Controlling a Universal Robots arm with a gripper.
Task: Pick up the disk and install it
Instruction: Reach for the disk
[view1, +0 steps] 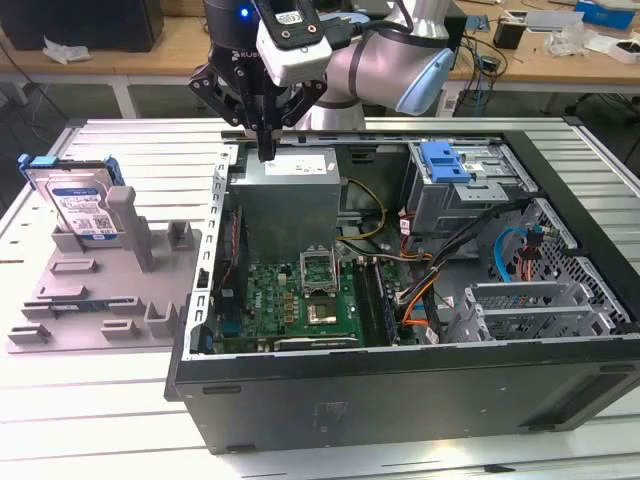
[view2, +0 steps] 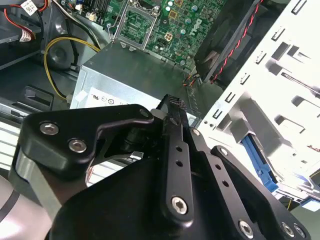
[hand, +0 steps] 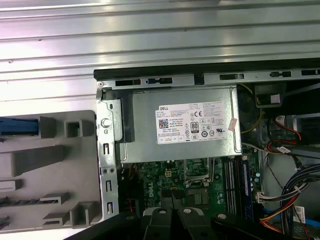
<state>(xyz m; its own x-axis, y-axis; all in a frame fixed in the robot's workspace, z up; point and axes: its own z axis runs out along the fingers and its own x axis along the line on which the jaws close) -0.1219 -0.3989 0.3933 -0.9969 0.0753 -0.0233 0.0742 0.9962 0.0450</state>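
The disk (view1: 82, 207), a silver drive with a white-and-blue label in a blue bracket, leans upright in the grey holder (view1: 100, 300) on the exterior view's left, outside the computer case. A blue edge of its bracket (hand: 17, 126) shows in the first wrist view. My gripper (view1: 265, 148) hangs shut and empty over the grey power supply (view1: 290, 190) at the case's back corner, to the disk's right and well apart from it. In both wrist views the black fingers (view2: 172, 107) (hand: 172, 216) stand pressed together with nothing between them.
The open black computer case (view1: 400, 400) takes up the middle and right, with its motherboard (view1: 300, 300), cables and a drive cage (view1: 470, 185) carrying a blue tab. A ribbed metal table (view1: 90, 430) lies underneath. Workbenches stand behind.
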